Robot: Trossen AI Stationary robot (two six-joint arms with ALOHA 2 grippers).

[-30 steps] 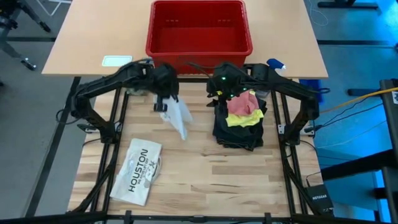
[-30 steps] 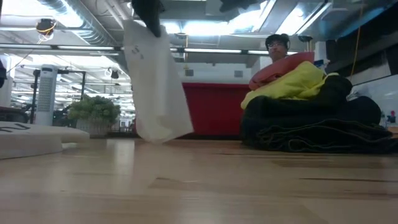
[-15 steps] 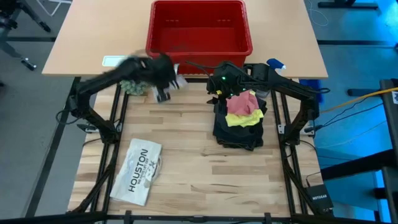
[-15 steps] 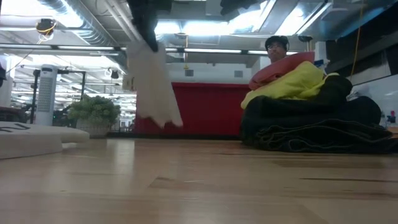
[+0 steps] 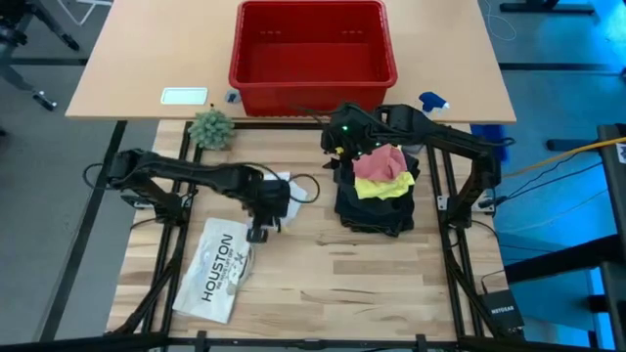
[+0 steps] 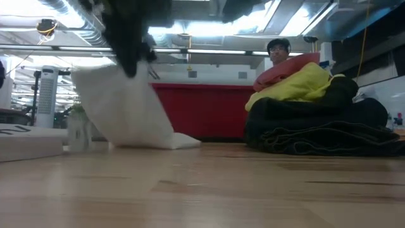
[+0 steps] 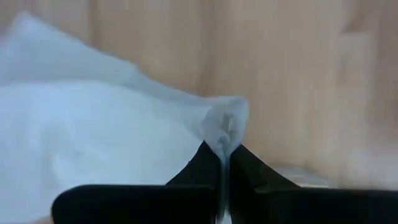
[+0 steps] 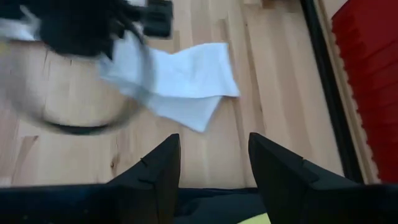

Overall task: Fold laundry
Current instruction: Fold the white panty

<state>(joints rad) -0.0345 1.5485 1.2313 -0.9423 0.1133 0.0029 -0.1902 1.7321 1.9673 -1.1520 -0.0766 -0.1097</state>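
We are laying out the white cloth [image 6: 126, 117] on the table's middle: our left gripper [image 7: 222, 163] is clamped on its edge. Our right gripper [image 8: 211, 168] waits with fingers apart above the dark trousers [image 5: 377, 207]. Next we should probably spread the cloth flat.

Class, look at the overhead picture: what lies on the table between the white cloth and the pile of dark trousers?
Nothing: in the high view, bare wood separates the white cloth from the dark trousers.
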